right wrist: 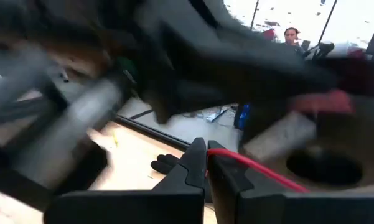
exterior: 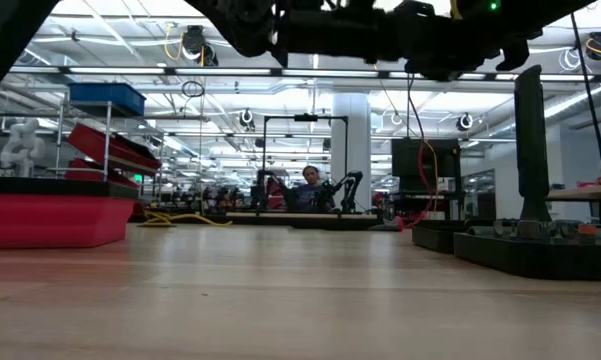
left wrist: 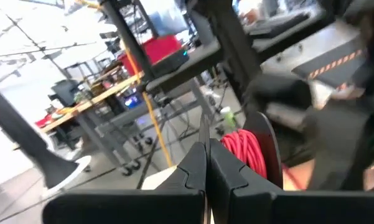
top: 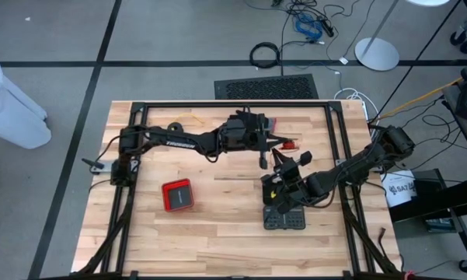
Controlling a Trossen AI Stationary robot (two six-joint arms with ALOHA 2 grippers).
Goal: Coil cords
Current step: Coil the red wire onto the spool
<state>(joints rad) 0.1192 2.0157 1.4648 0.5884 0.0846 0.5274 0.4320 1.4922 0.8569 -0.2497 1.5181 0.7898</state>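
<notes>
Your right gripper (right wrist: 206, 163) is clenched on a thin red cord (right wrist: 261, 167) above the black tray (top: 285, 219); what the tray holds I cannot tell. Your left gripper (left wrist: 207, 163) is clenched on a red coil (left wrist: 246, 151). A red container (top: 178, 194) lies apart. The left arm (top: 179, 141) reads "TROSSEN".

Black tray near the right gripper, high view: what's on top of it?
The right gripper and its wrist overhang the black tray at its far end, hiding that part. The uncovered near part shows only small dark compartments; whether anything lies in them can't be made out.
</notes>
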